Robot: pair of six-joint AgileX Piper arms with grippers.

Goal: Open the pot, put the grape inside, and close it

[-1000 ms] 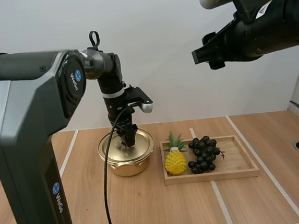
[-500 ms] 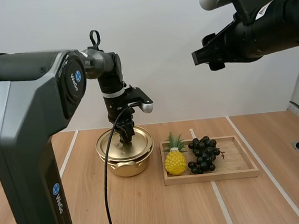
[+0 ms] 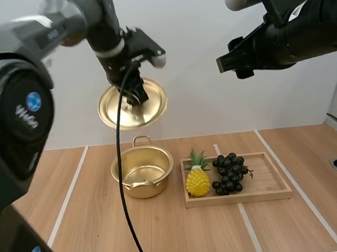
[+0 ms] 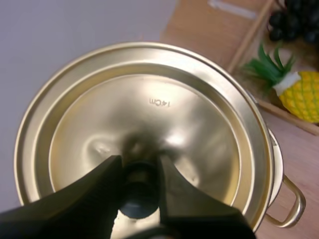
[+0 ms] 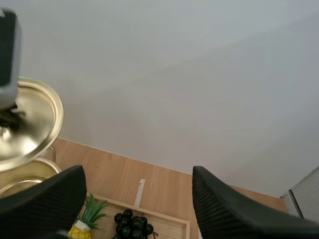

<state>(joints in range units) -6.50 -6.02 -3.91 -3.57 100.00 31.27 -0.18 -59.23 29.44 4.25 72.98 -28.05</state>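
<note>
Fig., high cam plus both wrist cams. L arm (image 3: 98, 26) is raised; my left jaws are clamped on the knob (image 4: 139, 188) of the gold lid (image 3: 132, 104), with one finger (image 4: 84, 199) on either side of it. The lid hangs in the air well above the pot (image 3: 140, 190), tilted, knob face turned toward the high cam. The pot stands open on the tabletop (image 3: 100, 226), a loop handle at its far rim. Just to its right is the wooden tray (image 3: 271, 183), w/ a yellow pineapple (image 3: 197, 182) at the pot end and the grape bunch (image 3: 230, 173) right beside it. The grapes lie in the tray, well apart from both jaws. R arm (image 3: 302, 32) is high over the tray side; my right jaws stand wide apart, fingers (image 5: 47, 204) w/ nothing between them.
</note>
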